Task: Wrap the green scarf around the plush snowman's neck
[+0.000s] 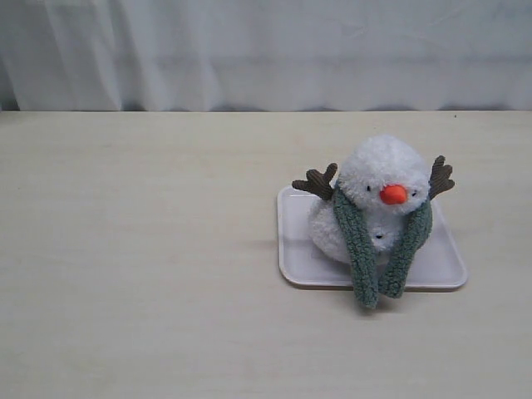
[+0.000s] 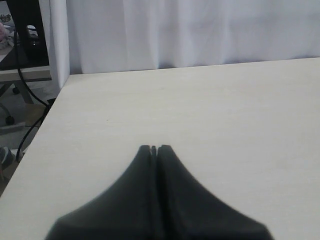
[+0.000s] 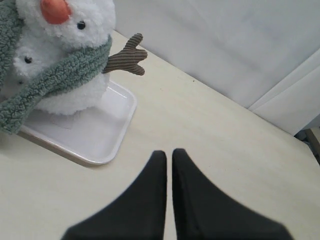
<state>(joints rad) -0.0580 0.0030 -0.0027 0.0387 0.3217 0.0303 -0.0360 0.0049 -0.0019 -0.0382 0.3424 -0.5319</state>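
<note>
The white plush snowman (image 1: pixel 381 179) with an orange nose and brown arms sits on a white tray (image 1: pixel 293 249). The green scarf (image 1: pixel 360 249) lies around the plush snowman's neck (image 1: pixel 342 199), both ends hanging down the front and over the tray's near edge. The right wrist view shows the snowman (image 3: pixel 70 30) and scarf (image 3: pixel 55 75) close by, with my right gripper (image 3: pixel 169 152) shut and empty over bare table beside the tray (image 3: pixel 100 135). My left gripper (image 2: pixel 154 148) is shut and empty above bare table, far from the snowman. Neither gripper appears in the exterior view.
A white curtain (image 1: pixel 266 50) hangs behind the table's far edge. In the left wrist view the table's corner (image 2: pixel 62 85) drops off toward dark cables and furniture (image 2: pixel 22 55).
</note>
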